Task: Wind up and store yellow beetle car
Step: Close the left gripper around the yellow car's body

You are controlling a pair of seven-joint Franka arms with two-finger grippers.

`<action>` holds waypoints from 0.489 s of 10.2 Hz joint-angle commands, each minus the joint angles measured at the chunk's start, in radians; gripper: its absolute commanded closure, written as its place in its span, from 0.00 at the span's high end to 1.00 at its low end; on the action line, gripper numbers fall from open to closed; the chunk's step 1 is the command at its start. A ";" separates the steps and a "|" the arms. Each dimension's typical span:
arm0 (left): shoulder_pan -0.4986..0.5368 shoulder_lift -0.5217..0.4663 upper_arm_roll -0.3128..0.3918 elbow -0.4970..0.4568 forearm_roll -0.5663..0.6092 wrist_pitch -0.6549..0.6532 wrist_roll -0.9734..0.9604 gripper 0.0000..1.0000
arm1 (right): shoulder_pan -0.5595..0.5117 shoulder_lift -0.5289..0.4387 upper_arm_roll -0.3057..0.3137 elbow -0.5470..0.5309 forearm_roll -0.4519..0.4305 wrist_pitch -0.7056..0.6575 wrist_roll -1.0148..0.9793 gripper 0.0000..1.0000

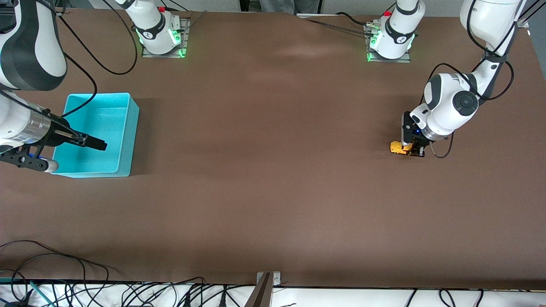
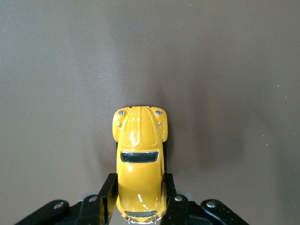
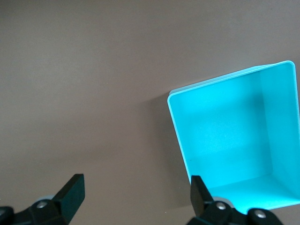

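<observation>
I see the yellow beetle car [image 1: 400,148] standing on its wheels on the brown counter [image 1: 273,170], toward the left arm's end of it. Its long axis runs along the counter's length – the rounded hood with the small headlights points toward the right arm's end, where the bin is, and the rear sits between the fingers. In the left wrist view the car [image 2: 139,164] points straight away from the camera.

The left tool [image 1: 414,149] is down at the counter and is clamped on the rear half of the car; its two black fingers [image 2: 107,192] press on the two flanks, and the hood stays free in front of them.

The right tool [image 1: 74,151] hangs over the turquoise bin [image 1: 128,128], with its fingers wide apart and nothing between them. In the right wrist view one black fingertip [image 3: 74,190] is over bare counter and the other is at the bin's rim [image 3: 176,122]. This arm waits. The bin is well apart from the car – nearly the whole counter lies between them.
</observation>
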 commanded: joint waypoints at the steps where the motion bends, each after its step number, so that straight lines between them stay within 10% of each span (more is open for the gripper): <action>1: 0.044 0.067 0.021 0.015 0.000 -0.001 0.027 0.00 | -0.003 -0.001 0.004 0.006 -0.016 0.003 0.011 1.00; 5: 0.058 0.079 0.086 0.017 0.010 -0.001 0.045 0.00 | -0.003 -0.001 0.004 0.004 -0.016 0.007 0.013 1.00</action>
